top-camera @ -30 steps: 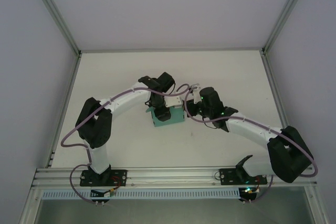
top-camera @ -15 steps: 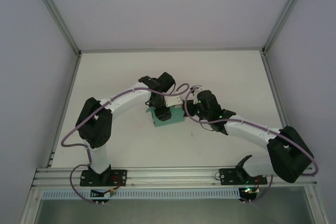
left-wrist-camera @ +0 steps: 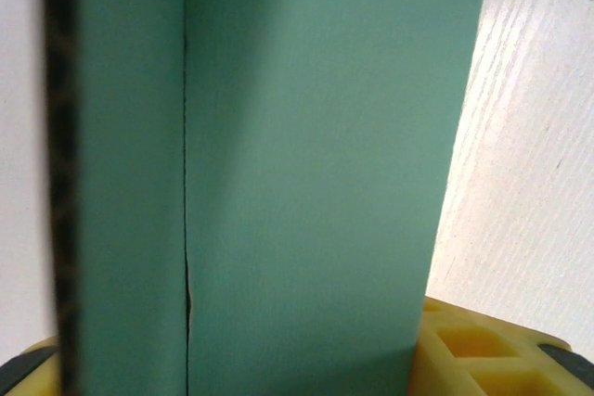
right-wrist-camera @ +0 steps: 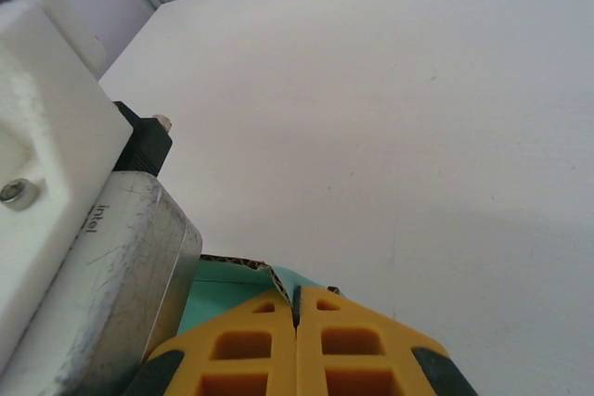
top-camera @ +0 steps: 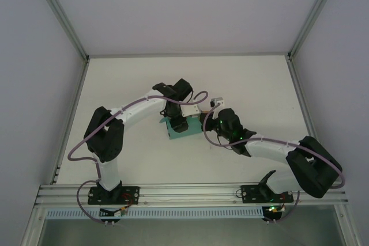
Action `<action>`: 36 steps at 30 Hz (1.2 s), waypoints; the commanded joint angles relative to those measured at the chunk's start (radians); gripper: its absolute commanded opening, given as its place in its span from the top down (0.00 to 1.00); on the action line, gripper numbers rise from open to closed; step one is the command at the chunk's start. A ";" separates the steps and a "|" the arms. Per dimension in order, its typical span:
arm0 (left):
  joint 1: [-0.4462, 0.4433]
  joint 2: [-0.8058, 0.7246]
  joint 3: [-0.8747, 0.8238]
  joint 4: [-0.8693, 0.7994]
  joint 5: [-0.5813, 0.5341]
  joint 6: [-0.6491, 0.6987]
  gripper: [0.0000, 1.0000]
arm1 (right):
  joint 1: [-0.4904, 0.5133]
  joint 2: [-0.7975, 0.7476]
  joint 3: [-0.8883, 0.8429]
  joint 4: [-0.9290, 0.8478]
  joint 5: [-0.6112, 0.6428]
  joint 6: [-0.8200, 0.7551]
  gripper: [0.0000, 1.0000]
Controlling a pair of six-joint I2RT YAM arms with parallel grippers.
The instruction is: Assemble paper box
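Paper box first: it sits on the white tabletop near the middle, between my two arms, a small teal-green block of thin card. My left fingers come down on it from above in the overhead view. Seen from my left wrist, the card stands straight up out of the gap between the yellow pads, with a fold line running along its length and a dark raw edge on its left side. The pads sit against both sides of it, so I read my left fingers as gripping the box (about half closed, with the card between them).

My right fingers reach in from the right side, low over the tabletop, and meet the right edge of the box. They are closed, the two yellow pads pressed flat together with the thin edge of a card flap between them. Just past their tips a corner of teal card shows, with a strip of its brown inner edge. Beside it on the left is a silver and white camera block.
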 commanded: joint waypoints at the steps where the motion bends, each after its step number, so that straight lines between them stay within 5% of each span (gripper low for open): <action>1: -0.015 0.024 0.023 0.112 0.019 -0.043 0.52 | 0.090 0.015 -0.001 -0.298 -0.087 0.077 1.00; 5: -0.017 0.022 0.017 0.126 0.025 -0.050 0.52 | 0.109 -0.013 0.104 -0.488 0.011 0.163 1.00; 14: -0.019 0.027 0.006 0.134 0.040 -0.048 0.52 | 0.107 -0.024 0.199 -0.520 -0.003 0.320 1.00; 19: -0.019 0.026 0.014 0.128 0.043 -0.040 0.52 | 0.107 -0.005 0.211 -0.518 0.009 0.265 1.00; 29: -0.020 0.028 0.025 0.132 0.061 -0.050 0.51 | 0.117 -0.036 -0.081 -0.344 -0.069 0.168 1.00; 36: -0.019 0.038 0.033 0.123 0.044 -0.063 0.50 | 0.117 -0.070 -0.060 -0.455 -0.043 -0.004 1.00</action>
